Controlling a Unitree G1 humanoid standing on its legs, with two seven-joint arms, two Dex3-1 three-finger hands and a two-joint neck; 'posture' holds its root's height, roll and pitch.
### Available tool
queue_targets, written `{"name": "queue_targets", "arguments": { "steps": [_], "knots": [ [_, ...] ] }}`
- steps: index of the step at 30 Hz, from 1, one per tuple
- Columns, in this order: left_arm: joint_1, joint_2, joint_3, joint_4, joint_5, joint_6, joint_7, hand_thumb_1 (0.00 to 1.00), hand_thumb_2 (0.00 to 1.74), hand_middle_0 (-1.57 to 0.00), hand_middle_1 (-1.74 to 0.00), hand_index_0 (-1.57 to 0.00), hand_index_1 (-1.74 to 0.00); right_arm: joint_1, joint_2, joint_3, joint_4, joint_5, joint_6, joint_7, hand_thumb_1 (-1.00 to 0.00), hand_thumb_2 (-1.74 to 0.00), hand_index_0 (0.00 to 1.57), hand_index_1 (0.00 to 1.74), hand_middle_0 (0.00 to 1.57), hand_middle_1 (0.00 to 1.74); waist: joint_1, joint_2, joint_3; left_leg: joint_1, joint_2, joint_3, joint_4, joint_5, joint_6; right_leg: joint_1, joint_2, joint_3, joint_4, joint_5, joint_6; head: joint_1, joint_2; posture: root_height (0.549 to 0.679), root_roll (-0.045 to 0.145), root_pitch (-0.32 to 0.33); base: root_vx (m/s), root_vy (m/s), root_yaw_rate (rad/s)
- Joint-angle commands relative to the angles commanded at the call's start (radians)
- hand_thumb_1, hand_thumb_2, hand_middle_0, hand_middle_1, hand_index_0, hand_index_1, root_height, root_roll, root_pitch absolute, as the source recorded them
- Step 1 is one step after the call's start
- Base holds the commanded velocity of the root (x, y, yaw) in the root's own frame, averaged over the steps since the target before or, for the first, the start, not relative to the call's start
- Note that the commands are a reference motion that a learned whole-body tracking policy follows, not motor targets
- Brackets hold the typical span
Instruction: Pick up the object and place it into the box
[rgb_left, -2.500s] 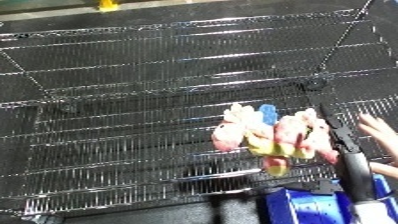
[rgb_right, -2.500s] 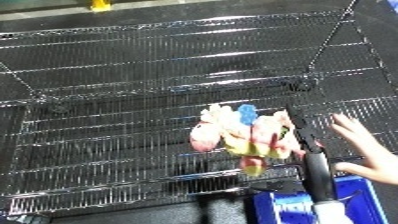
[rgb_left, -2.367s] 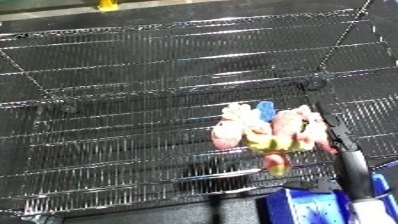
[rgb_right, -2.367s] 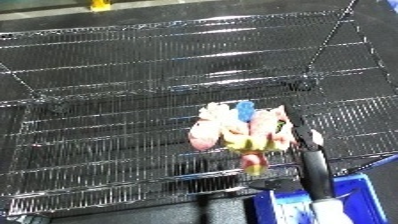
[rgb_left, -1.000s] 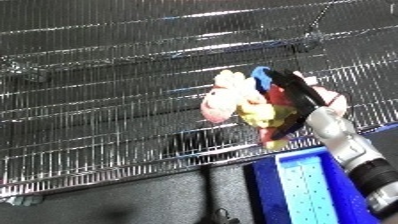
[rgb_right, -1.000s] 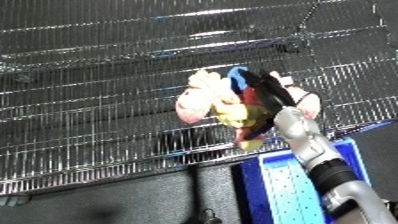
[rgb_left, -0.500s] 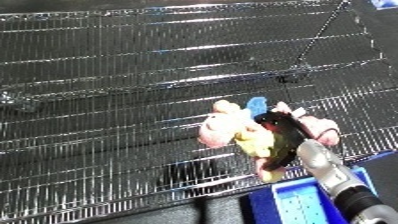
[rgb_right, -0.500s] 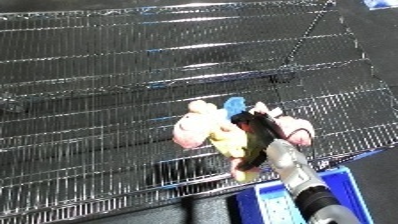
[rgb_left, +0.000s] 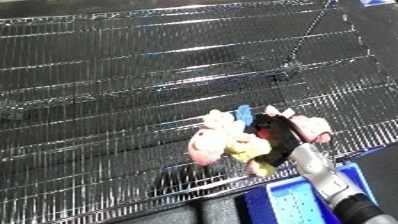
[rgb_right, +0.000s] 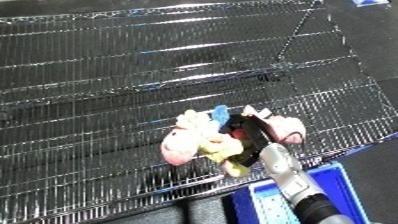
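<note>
Since half a second ago, the left eye view shows the right hand (rgb_left: 277, 136) and its soft toy (rgb_left: 233, 144) lower and nearer the wire shelf's (rgb_left: 107, 90) front edge, fingers curled round the toy's middle, so the carry toward the blue bin (rgb_left: 306, 202) below is under way, I judge. Right eye view: the toy (rgb_right: 200, 142) is a lumpy pink and yellow plush with a blue patch, held above the shelf's front, not yet over the bin (rgb_right: 275, 205).
</note>
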Motion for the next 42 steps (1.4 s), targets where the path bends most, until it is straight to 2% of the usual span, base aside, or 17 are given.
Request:
{"name": "queue_targets", "arguments": {
  "steps": [4, 8, 14, 22, 25, 29, 33, 36, 38, 42],
  "knots": [
    [-0.008, -0.007, 0.015, 0.002, 0.009, 0.001, 0.007, 1.0, 1.74, -1.57, -1.74, -1.57, -1.74, 0.11, -0.013, -0.124, -0.191, 0.024, -0.016, -0.044, -0.8, -1.39, 1.26, 1.39, 1.26, 1.39, -0.018, -0.006, 0.0, 0.009, 0.003, 0.003, -0.002, 0.001, 0.0003, 0.008, -0.0015, 0.0, 0.0, -0.001, 0.0003, 0.015, 0.001, 0.63, 0.052, -0.076, -0.02, -0.007, -0.021],
    [-0.013, -0.019, 0.027, 0.006, 0.018, 0.003, 0.014, 1.0, 1.74, -1.57, -1.74, -1.57, -1.74, 0.214, 0.008, -0.242, -0.316, 0.07, -0.033, -0.077, -0.8, -1.39, 1.26, 1.39, 1.26, 1.39, -0.036, -0.01, -0.003, 0.018, 0.006, 0.006, -0.002, -0.001, 0.0014, 0.014, -0.0008, 0.002, 0.004, -0.003, 0.0002, 0.024, -0.006, 0.629, 0.053, -0.084, -0.024, -0.005, -0.028],
    [-0.02, -0.035, 0.037, 0.007, 0.04, 0.011, 0.017, 1.0, 1.74, -1.57, -1.74, -1.57, -1.74, 0.365, 0.063, -0.408, -0.472, 0.118, -0.066, -0.116, -0.8, -1.39, 1.26, 1.39, 1.26, 1.39, -0.064, -0.012, -0.019, 0.047, 0.013, 0.019, -0.006, -0.005, 0.0035, 0.036, -0.0033, 0.005, -0.003, -0.005, -0.0005, 0.048, -0.006, 0.63, 0.056, -0.101, -0.023, -0.004, -0.069],
    [-0.017, -0.054, 0.046, 0.005, 0.064, 0.03, 0.007, 1.0, 1.74, -1.57, -1.74, -1.57, -1.74, 0.535, 0.147, -0.596, -0.614, 0.135, -0.111, -0.168, -0.8, -1.39, 1.26, 1.39, 1.26, 1.39, -0.117, -0.013, -0.043, 0.082, 0.025, 0.033, -0.002, -0.01, 0.005, 0.075, -0.0009, 0.008, -0.012, -0.004, -0.0066, 0.123, -0.011, 0.63, 0.057, -0.135, -0.027, -0.005, -0.044],
    [-0.013, -0.061, 0.047, 0.011, 0.071, 0.037, 0.001, 1.0, 1.74, -1.57, -1.74, -1.57, -1.74, 0.602, 0.194, -0.663, -0.645, 0.15, -0.129, -0.187, -0.8, -1.39, 1.26, 1.39, 1.26, 1.39, -0.14, -0.015, -0.055, 0.102, 0.029, 0.039, 0.0, -0.015, 0.0061, 0.097, 0.002, 0.009, -0.018, -0.004, -0.0093, 0.166, -0.015, 0.631, 0.057, -0.151, -0.022, -0.013, -0.052],
    [-0.006, -0.071, 0.042, 0.027, 0.076, 0.048, -0.007, 1.0, 1.74, -1.57, -1.74, -1.57, -1.74, 0.683, 0.268, -0.73, -0.657, 0.18, -0.152, -0.205, -0.8, -1.39, 1.26, 1.39, 1.26, 1.39, -0.172, -0.018, -0.07, 0.128, 0.036, 0.049, 0.008, -0.026, 0.0072, 0.13, 0.0085, 0.014, -0.028, -0.003, -0.0141, 0.227, -0.054, 0.633, 0.058, -0.172, -0.001, -0.008, -0.092],
    [0.012, -0.08, 0.043, 0.043, 0.074, 0.058, -0.022, 1.0, 1.74, -1.57, -1.74, -1.57, -1.74, 0.762, 0.329, -0.764, -0.625, 0.2, -0.159, -0.202, -0.8, -1.39, 1.26, 1.39, 1.26, 1.39, -0.202, -0.021, -0.089, 0.152, 0.045, 0.058, 0.019, -0.037, 0.0045, 0.159, 0.0157, 0.019, -0.038, -0.003, -0.0191, 0.287, -0.091, 0.635, 0.06, -0.191, 0.019, -0.01, -0.128],
    [0.023, -0.086, 0.046, 0.053, 0.071, 0.064, -0.03, 1.0, 1.74, -1.57, -1.74, -1.57, -1.74, 0.8, 0.35, -0.78, -0.588, 0.206, -0.157, -0.2, -0.8, -1.39, 1.26, 1.39, 1.26, 1.39, -0.219, -0.022, -0.097, 0.164, 0.047, 0.063, 0.026, -0.043, 0.0026, 0.174, 0.0191, 0.024, -0.041, -0.003, -0.022, 0.324, -0.108, 0.636, 0.063, -0.202, 0.004, -0.007, -0.094],
    [0.024, -0.086, 0.045, 0.064, 0.066, 0.062, -0.029, 1.0, 1.74, -1.57, -1.74, -1.57, -1.74, 0.81, 0.366, -0.794, -0.561, 0.238, -0.168, -0.205, -0.8, -1.39, 1.26, 1.39, 1.26, 1.39, -0.233, -0.019, -0.101, 0.17, 0.048, 0.067, 0.03, -0.045, 0.0012, 0.179, 0.0203, 0.028, -0.041, -0.002, -0.0237, 0.377, -0.119, 0.637, 0.065, -0.207, -0.004, -0.003, -0.081],
    [0.02, -0.083, 0.034, 0.079, 0.051, 0.055, -0.025, 1.0, 1.74, -1.57, -1.74, -1.57, -1.74, 0.812, 0.4, -0.836, -0.486, 0.352, -0.208, -0.211, -0.8, -1.39, 1.26, 1.39, 1.26, 1.39, -0.271, -0.013, -0.112, 0.18, 0.047, 0.081, 0.032, -0.047, -0.0045, 0.185, 0.022, 0.04, -0.049, 0.007, -0.0276, 0.449, -0.137, 0.639, 0.074, -0.21, -0.005, 0.019, -0.106]
  ]
}}
